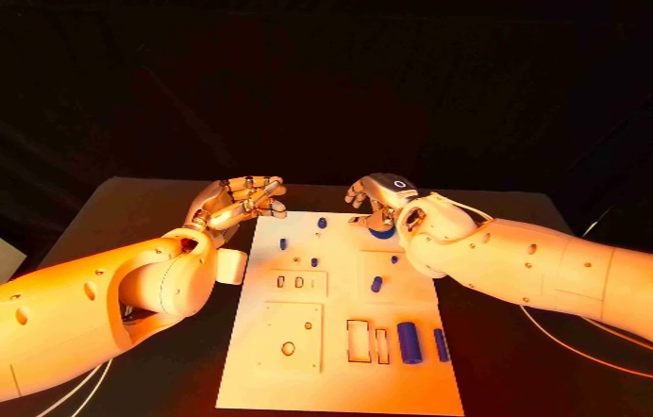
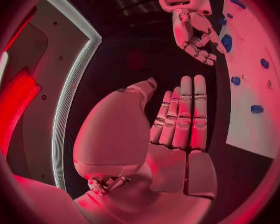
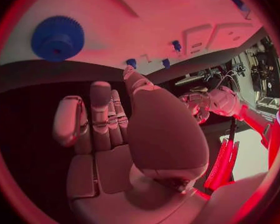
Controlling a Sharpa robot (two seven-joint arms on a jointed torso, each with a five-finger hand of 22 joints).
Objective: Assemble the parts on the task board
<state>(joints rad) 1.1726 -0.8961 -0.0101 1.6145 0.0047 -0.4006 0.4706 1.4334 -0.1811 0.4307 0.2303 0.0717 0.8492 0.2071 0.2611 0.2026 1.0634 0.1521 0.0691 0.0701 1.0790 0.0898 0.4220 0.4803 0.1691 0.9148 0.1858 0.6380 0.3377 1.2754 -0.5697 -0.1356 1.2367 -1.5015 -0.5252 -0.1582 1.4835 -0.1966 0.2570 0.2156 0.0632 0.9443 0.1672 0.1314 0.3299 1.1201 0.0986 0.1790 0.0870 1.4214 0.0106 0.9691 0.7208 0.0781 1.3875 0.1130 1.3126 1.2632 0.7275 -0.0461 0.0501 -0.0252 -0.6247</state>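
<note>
The blue gear (image 3: 58, 38) lies flat near the far end of the white task board (image 1: 341, 379), just under the right hand (image 1: 385, 200), which hovers empty with fingers apart, probably poised to take it. Blue pegs (image 1: 377, 284) and cylinders (image 1: 409, 342) sit along the board. The left hand (image 1: 240, 202) waits off the board's far left corner, fingers loosely extended, holding nothing.

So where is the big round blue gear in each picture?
Head view: the blue gear lies on the far part of the white task board, partly hidden under the right hand.
Left wrist view: it is the blue disc on the board, just beside the right hand's fingers.
Right wrist view: it is the toothed wheel beyond the fingertips.
Shared landmark: the white task board under it.
</note>
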